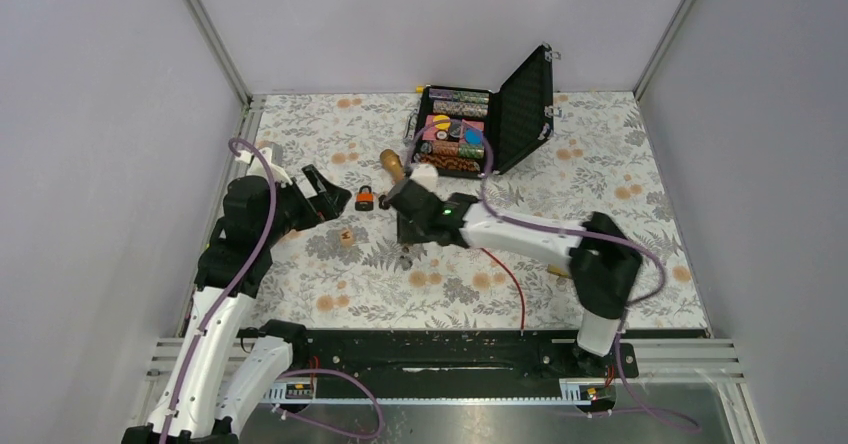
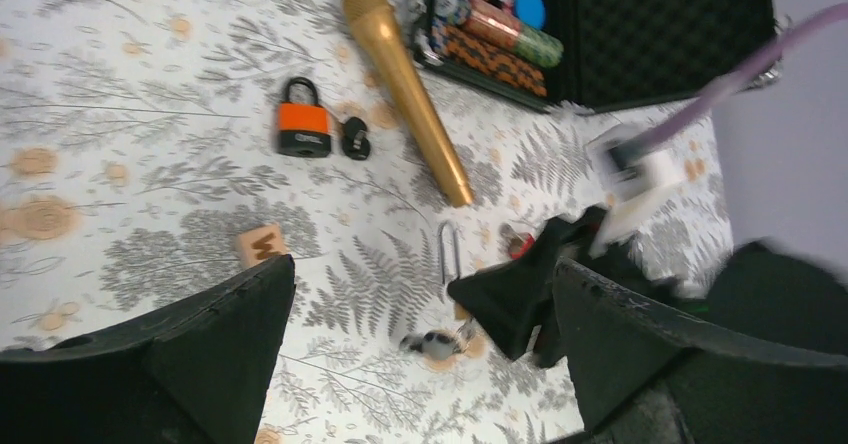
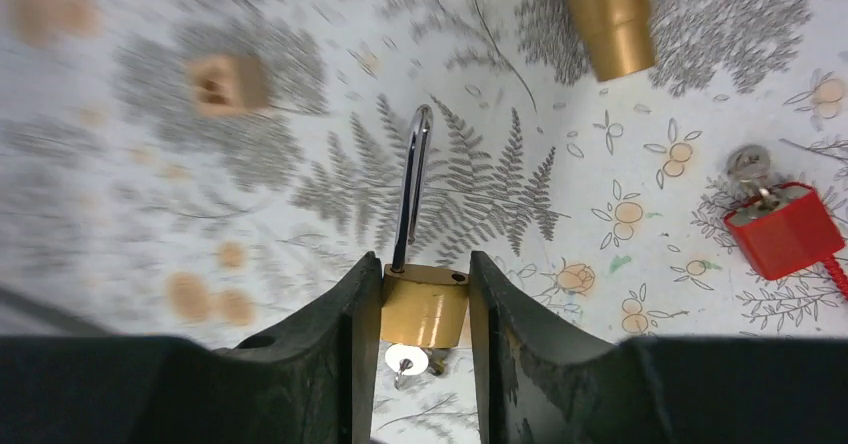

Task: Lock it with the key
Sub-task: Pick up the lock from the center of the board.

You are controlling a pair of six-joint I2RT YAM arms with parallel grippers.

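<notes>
A brass padlock [image 3: 425,306] is held above the floral cloth with its steel shackle [image 3: 412,179] swung open, pointing away from my right wrist. My right gripper [image 3: 425,264] is shut on the lock's body, one finger on each side. A key with a white head [image 3: 407,360] sticks out below the body, between the fingers. From the left wrist the same shackle [image 2: 449,249] and the blurred key head [image 2: 435,342] show beside the right gripper [image 2: 520,299]. My left gripper [image 2: 420,274] hangs open above them and to their left, holding nothing. From above, the right gripper [image 1: 405,230] faces the left gripper [image 1: 330,200].
An orange padlock [image 1: 365,199] with a black key lies between the arms. A gold microphone [image 1: 392,164], a wooden letter cube [image 1: 346,234] and a red padlock [image 3: 783,229] lie nearby. An open black case [image 1: 520,99] of poker chips stands at the back.
</notes>
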